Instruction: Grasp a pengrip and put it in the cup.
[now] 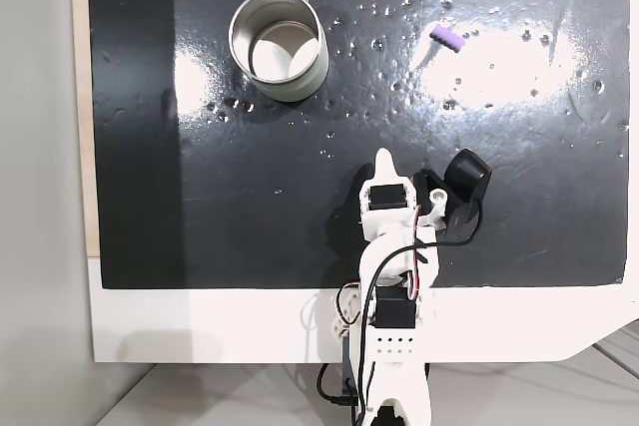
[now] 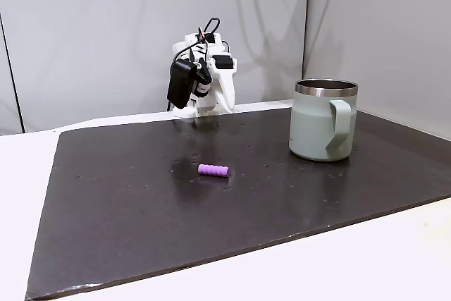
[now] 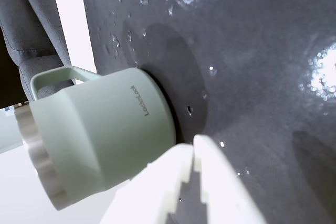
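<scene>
We're at the start: nothing grasped yet. The arm is folded near its base, lower centre of a fixed view, gripper (image 1: 385,162) tip pointing up-frame over the black mat (image 1: 200,207). In the wrist view the two white fingers (image 3: 173,182) meet at the tips with nothing between them, so clenched and empty.

The pengrip (image 1: 447,37) lies on the mat in the upper right of that fixed view, well apart from the gripper. In another fixed view it sits near frame centre (image 2: 213,170), on its side, clear of everything. The cup (image 1: 279,44) stands upright in the upper left, handle toward the top edge, well apart from the pengrip. The wrist view has it at left (image 3: 100,129).

Step in hand, as we read it: reach for the pengrip. Next move calls for swinging toward upper right, spreading the fingers, then coming down across the piece's short axis. It's tiny and round, so it may roll or squirt out if we're off-centre.
</scene>
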Motion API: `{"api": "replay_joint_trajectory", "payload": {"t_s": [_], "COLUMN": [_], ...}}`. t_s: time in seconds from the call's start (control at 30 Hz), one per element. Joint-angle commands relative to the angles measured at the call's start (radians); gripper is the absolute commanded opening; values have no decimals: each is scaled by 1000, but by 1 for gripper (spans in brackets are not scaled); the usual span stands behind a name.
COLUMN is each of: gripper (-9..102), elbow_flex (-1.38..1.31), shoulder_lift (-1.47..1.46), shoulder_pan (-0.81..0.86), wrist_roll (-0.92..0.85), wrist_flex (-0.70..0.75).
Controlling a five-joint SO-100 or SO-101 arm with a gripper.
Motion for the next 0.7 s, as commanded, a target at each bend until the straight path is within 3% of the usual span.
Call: {"api": "replay_joint_trajectory", "payload": {"t_s": [0.0,0.43,0.67], "gripper": [0,0,0], "elbow_flex": [-3,-9,-152], "shoulder_lift": [11,11,3], "shoulder_pan": [9,17,104], "wrist_roll": [29,28,-31], "wrist_flex": [9,9,46]}}
